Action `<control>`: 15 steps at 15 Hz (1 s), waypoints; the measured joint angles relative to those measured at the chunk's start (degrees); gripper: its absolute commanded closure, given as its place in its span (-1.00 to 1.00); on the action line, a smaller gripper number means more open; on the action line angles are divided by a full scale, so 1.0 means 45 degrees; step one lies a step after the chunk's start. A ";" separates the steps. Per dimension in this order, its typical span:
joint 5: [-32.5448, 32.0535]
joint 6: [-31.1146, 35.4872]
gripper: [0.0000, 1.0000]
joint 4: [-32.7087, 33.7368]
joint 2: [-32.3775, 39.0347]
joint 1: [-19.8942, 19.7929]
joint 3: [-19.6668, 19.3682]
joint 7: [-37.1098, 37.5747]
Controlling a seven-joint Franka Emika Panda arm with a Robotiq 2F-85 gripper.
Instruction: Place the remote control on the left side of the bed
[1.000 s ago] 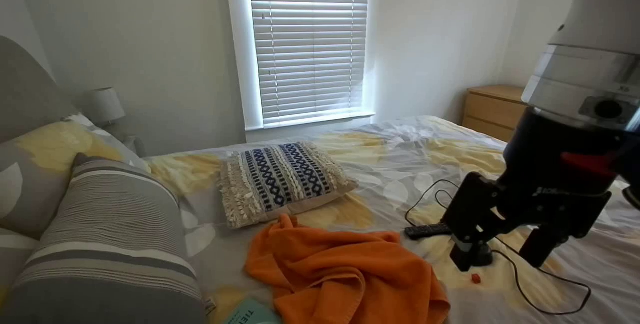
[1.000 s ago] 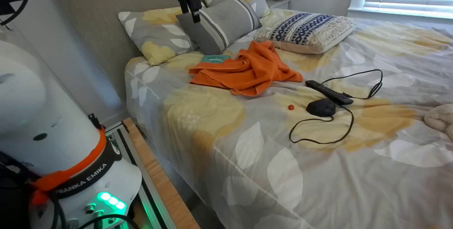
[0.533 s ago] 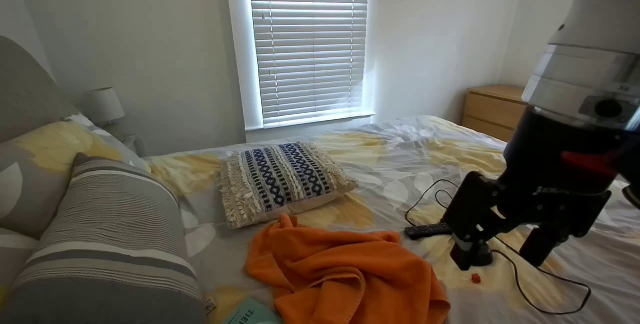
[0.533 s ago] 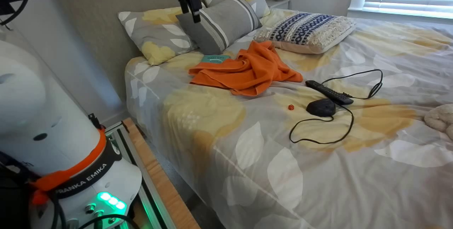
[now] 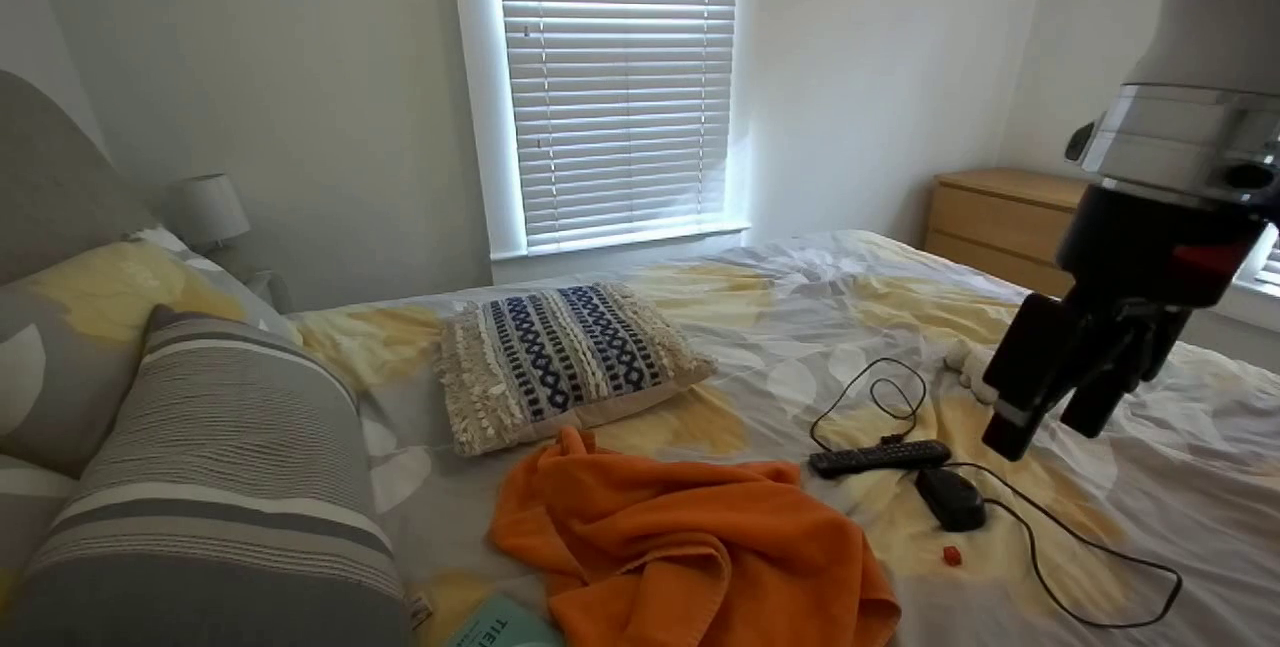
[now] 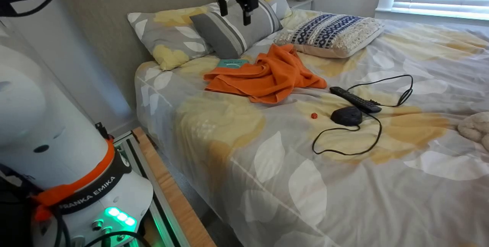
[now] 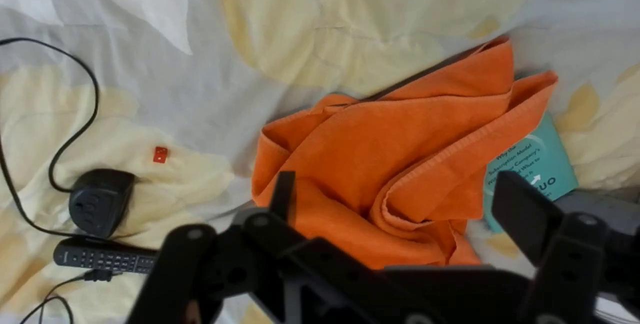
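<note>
On bed (image 6: 355, 193): one remote (image 6: 355, 99), one die (image 6: 314, 115); above, one gripper (image 6: 235, 15)

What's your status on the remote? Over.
End effector open, holding nothing. Remote on bed, not grasped. Black device and cord close beside it, might foul the grasp.

The wide sheeted bed (image 6: 275, 209) is grey, printed with pale-yellow blooms and white leaves. The long grey cloth pillow (image 5: 230, 437) has white and dark-grey stripes; the fringed cream woven cushion (image 5: 570, 357), navy-blue diamond rows. The crumpled cloth (image 7: 375, 148) is plain orange. The flat teal book (image 7: 552, 156) bears dark lettering and a white arrow; the small red cube die (image 7: 160, 154), pale dots. Black are the two-fingered claw (image 6: 235, 18), the rounded corded device (image 7: 101, 203) and the slim remote control (image 7: 107, 256) with paler keys.
</note>
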 measured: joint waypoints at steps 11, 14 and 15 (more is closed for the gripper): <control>-0.4737 0.0152 -1.00 0.3840 0.5258 -0.0380 -0.0609 -0.3896; -0.5454 0.0595 -1.00 0.4184 0.5937 -0.0440 -0.0605 -0.3923; -0.5490 0.0596 -1.00 0.4238 0.5975 -0.0448 -0.0600 -0.3952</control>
